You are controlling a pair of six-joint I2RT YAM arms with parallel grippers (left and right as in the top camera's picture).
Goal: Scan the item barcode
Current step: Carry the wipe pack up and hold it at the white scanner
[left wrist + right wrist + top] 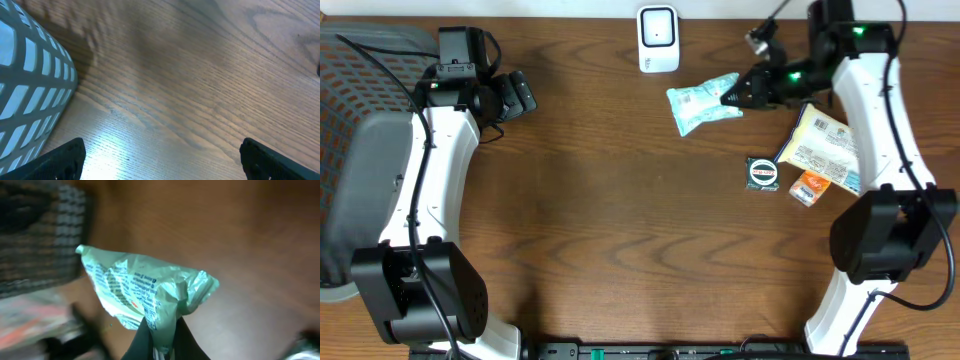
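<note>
Item: green pouch (700, 103) was held near the scanner (658, 38).
Right gripper (732, 97): clamped on the pouch's crumpled edge.
Left gripper (515, 95): jaws wide, empty.
Doing it well: I reckoned the barcode face wanted turning flat toward the scanner.

place: lab bench, mock checkout | cues: wood table (620, 220), barcode scanner (658, 38), mesh basket (355, 110), packets (820, 142)

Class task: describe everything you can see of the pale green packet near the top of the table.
The pale green packet is a soft pouch of shiny, crinkled film printed with small blue text. It is crumpled and pinched at one corner by the right gripper, whose jaws are shut on it. From the grip it spreads leftward, just below the white scanner. It hangs clear of the table.
</note>
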